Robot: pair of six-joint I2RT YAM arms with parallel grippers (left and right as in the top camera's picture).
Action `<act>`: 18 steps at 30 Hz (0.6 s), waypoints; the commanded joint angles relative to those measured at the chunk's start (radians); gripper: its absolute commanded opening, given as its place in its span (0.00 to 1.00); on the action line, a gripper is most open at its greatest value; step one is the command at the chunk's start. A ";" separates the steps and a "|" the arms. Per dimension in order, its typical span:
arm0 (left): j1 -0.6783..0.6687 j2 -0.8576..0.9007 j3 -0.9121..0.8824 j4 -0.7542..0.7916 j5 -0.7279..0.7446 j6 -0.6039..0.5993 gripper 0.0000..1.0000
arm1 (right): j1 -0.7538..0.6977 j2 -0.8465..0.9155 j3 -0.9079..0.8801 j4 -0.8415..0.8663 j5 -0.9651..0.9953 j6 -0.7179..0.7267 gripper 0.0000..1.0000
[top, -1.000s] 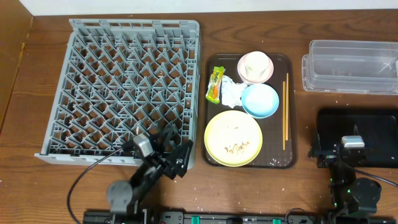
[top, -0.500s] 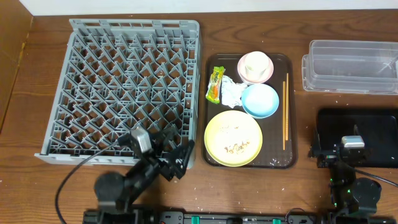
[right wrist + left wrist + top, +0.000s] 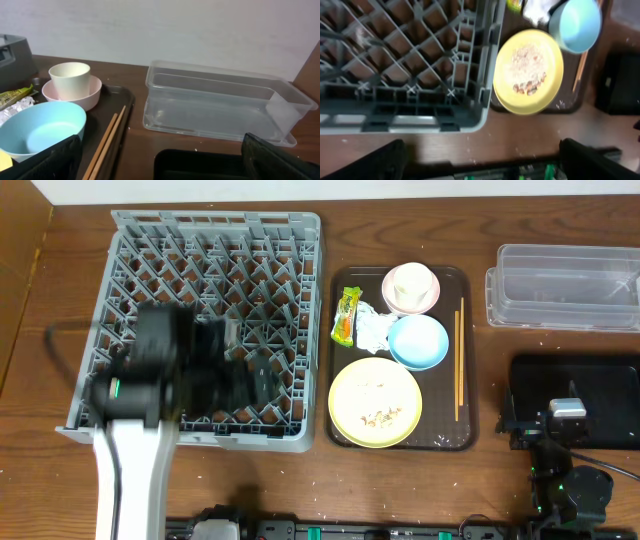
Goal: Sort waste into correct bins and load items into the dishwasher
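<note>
The grey dish rack fills the left. My left gripper hovers blurred over its front part, open and empty. The brown tray holds a pale cup in a pinkish bowl, a light blue bowl, a yellow plate with rice bits and brown crumbs, chopsticks, a yellow-green snack wrapper and a crumpled white wrapper. My right gripper is open and empty, low by the black bin. The clear container stands behind it.
In the left wrist view the rack's front right corner lies next to the plate and the tray. In the right wrist view the chopsticks lie along the tray's right rim, close to the clear container.
My left arm has lifted off the table in front of the rack and swung up and left over the rack. The right arm and all objects have not moved.
</note>
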 commanded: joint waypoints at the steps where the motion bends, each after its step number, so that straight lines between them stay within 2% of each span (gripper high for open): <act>1: -0.011 0.122 0.049 -0.024 0.151 0.086 0.98 | -0.004 -0.006 -0.002 -0.004 0.002 0.001 0.99; 3: -0.043 0.143 0.049 -0.006 0.211 0.158 0.98 | -0.004 -0.006 -0.002 -0.004 0.002 0.000 0.99; 6: -0.154 0.134 0.049 0.042 0.154 0.156 0.98 | -0.004 -0.006 -0.002 -0.004 0.002 0.000 0.99; 12: -0.335 0.133 0.049 0.130 -0.048 -0.011 0.98 | -0.004 -0.006 -0.002 -0.004 0.002 0.001 0.99; 18: -0.397 0.136 0.049 0.214 -0.060 -0.035 0.98 | -0.004 -0.006 -0.002 -0.004 0.002 0.001 0.99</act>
